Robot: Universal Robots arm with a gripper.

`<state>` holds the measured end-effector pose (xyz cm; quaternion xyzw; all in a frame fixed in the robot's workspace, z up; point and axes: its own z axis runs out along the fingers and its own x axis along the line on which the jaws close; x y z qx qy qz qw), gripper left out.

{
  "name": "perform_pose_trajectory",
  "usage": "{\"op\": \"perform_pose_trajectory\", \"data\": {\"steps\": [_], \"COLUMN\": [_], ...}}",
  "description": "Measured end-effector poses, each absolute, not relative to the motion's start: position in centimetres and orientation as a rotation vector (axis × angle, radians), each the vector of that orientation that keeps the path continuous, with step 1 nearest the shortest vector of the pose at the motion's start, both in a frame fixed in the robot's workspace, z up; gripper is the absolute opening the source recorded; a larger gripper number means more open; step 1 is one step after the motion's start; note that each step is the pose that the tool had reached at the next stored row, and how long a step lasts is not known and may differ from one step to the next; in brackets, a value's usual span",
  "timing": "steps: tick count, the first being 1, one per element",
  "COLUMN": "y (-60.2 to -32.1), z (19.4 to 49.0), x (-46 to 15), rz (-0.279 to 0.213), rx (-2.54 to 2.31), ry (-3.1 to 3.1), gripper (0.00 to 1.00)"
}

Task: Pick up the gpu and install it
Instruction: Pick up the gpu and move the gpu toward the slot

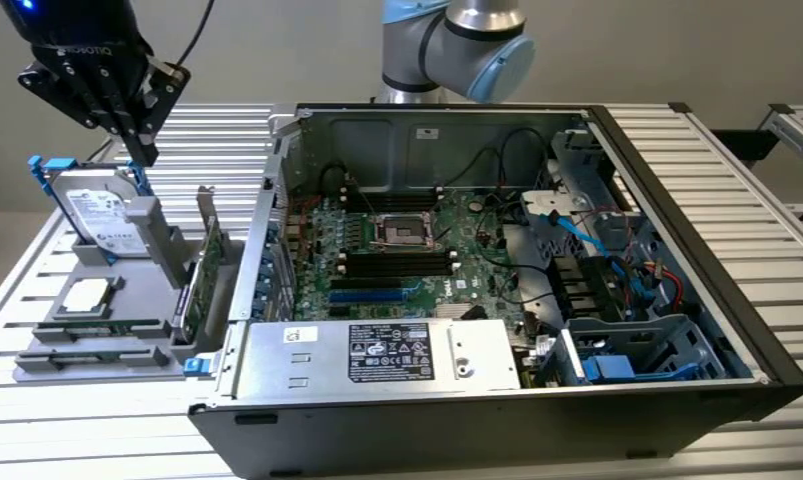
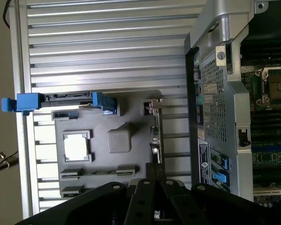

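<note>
The claw (image 1: 144, 155), fingers together and empty, is hovering above the gpu (image 1: 214, 270) standing upright in the tray (image 1: 54, 362).

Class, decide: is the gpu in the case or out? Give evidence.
Out. The gpu stands on edge in the grey holder beside the case.

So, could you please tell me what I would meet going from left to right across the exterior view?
Hard drive with blue rails → gpu card standing on edge → motherboard → blue drive cage.
</note>
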<state>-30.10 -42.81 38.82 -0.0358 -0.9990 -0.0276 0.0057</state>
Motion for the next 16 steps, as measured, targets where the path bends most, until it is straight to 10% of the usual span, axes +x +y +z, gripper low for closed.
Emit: {"op": "perform_pose_trajectory", "data": {"steps": [16], "y": [-42.86], "z": [38.22], "x": [-30.14], "rz": [-0.108], "rx": [0.146], "ry": [-3.122], "gripper": [0.11]}}
